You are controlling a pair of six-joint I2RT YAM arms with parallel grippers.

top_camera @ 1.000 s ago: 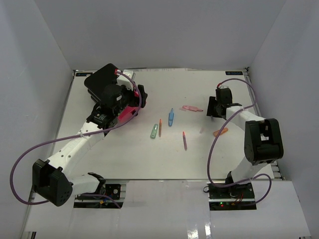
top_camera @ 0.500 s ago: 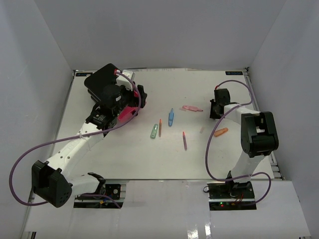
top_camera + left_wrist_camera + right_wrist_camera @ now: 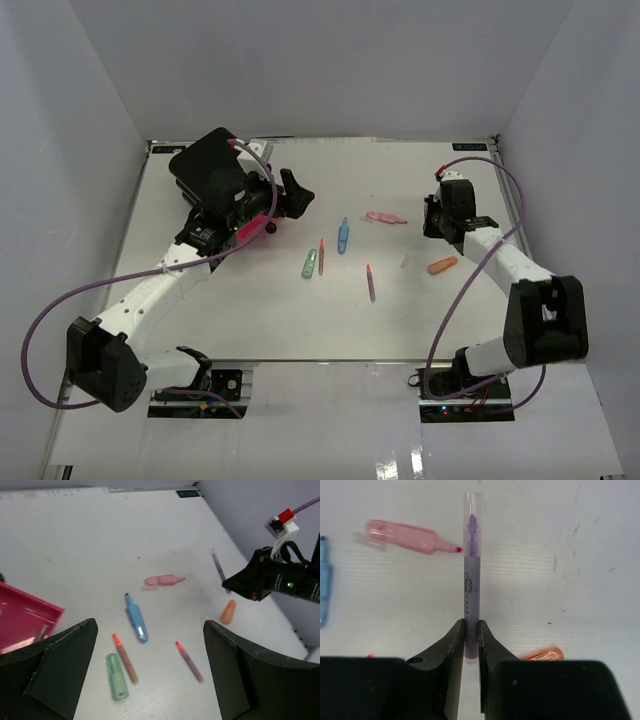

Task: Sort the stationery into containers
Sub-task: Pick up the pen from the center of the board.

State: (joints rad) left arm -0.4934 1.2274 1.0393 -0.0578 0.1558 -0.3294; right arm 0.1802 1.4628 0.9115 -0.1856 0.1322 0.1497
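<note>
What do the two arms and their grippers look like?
Both the left arm and right arm have white links and blocky black joints, each trailed by a looping purple cable. The left gripper and right gripper have matte black, wedge-shaped fingers.

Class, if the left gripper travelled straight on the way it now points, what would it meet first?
That can't be told for sure: the blue highlighter is seen between the left gripper's open jaws, but how its path runs in depth is unclear, so it may meet the highlighter or pass over it to something beyond.
</note>
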